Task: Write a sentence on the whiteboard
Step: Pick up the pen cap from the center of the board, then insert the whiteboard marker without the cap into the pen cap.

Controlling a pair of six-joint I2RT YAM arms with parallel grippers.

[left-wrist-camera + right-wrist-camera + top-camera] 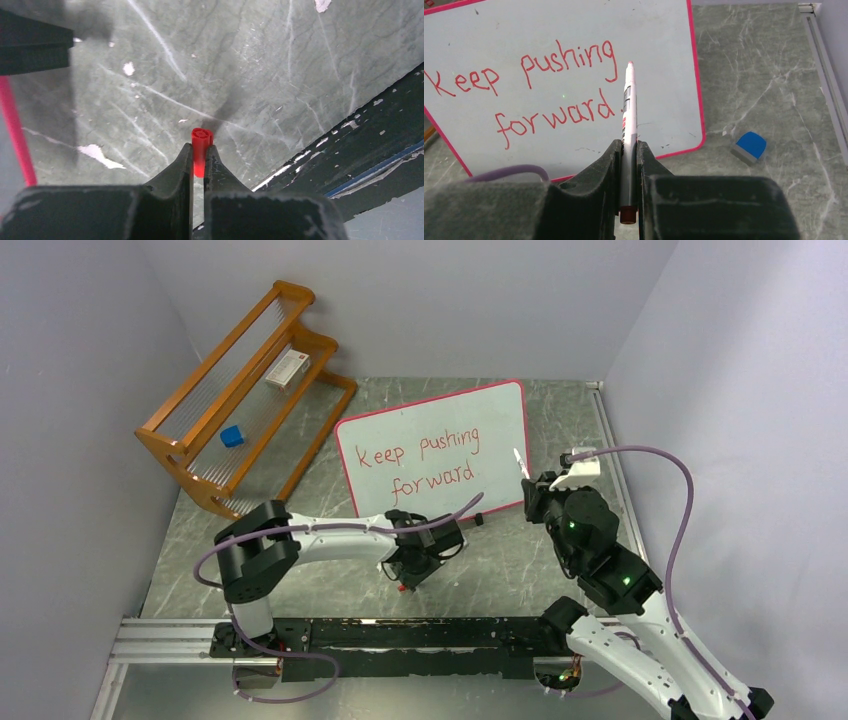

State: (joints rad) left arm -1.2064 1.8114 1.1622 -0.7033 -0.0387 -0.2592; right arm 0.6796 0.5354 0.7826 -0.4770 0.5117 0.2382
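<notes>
Whiteboard (492,408) stands tilted back on the table (520,560), in the middle of the far half, its pink-red frame turned a little so that the right side lies farther from the arms. The sentence (440,447) runs across it in thin red handwriting, "Keep pushing" on the upper line and "forward" below, and fills the left and middle of the board; the right part is bare. The right gripper (628,147) is closed on a marker (629,115), a slim white pen clamped low on its barrel. Its tip points up towards the board and sits, in the wrist view, just right of the end of "pushing"; whether the tip touches the surface cannot be told. From above, this gripper (530,485) hovers at the board's lower right corner. The left gripper (200,152) is closed on a small red cap (201,142), which pokes out past the fingertips with one end facing the wrist camera. That arm reaches across in front of the board, its gripper (408,578) low over the table, near the board's bottom edge. A blue and grey eraser (750,147) lies on the table just right of the board's lower right corner. A wooden rack (240,400) stands at the far left, with a blue cube (232,436) and a small white box (287,368) on it.
</notes>
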